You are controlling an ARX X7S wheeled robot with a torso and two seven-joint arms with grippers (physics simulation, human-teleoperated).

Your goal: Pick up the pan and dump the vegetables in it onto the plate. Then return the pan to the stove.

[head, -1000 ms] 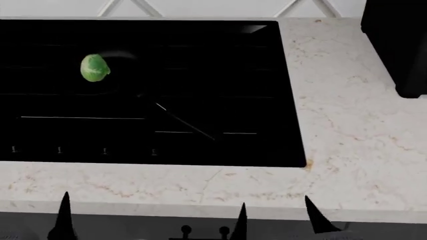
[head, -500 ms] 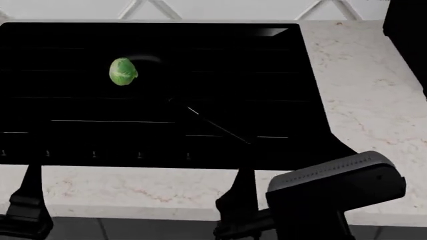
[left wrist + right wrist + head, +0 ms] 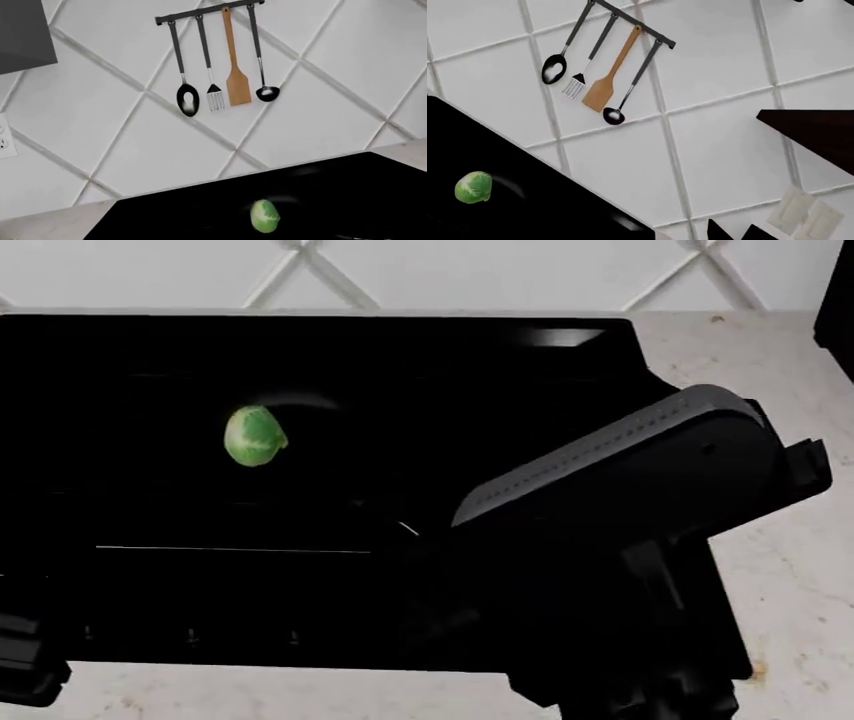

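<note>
One light-green vegetable (image 3: 254, 436) lies on the stove (image 3: 134, 350), inside the pan (image 3: 314, 455). The black pan barely stands out from the black glass; only a faint rim glint and a thin glint on its handle (image 3: 406, 528) show. The vegetable (image 3: 265, 216) also shows in the left wrist view, and the vegetable (image 3: 473, 187) in the right wrist view. My right arm (image 3: 627, 480) hangs over the stove's right part, right of the pan. Two fingertips (image 3: 718, 231) of the right gripper peek in, apart with nothing between. A piece of my left gripper (image 3: 24, 665) shows at the near left. The plate is out of view.
A speckled countertop (image 3: 787, 570) runs right of the stove. A black object (image 3: 841, 290) stands at its far right. On the tiled wall hang a utensil rail (image 3: 210, 11) with several tools and an outlet (image 3: 5, 142).
My right arm has risen into the head view and now covers the stove's right part. The head view has shifted. The vegetable stays in place.
</note>
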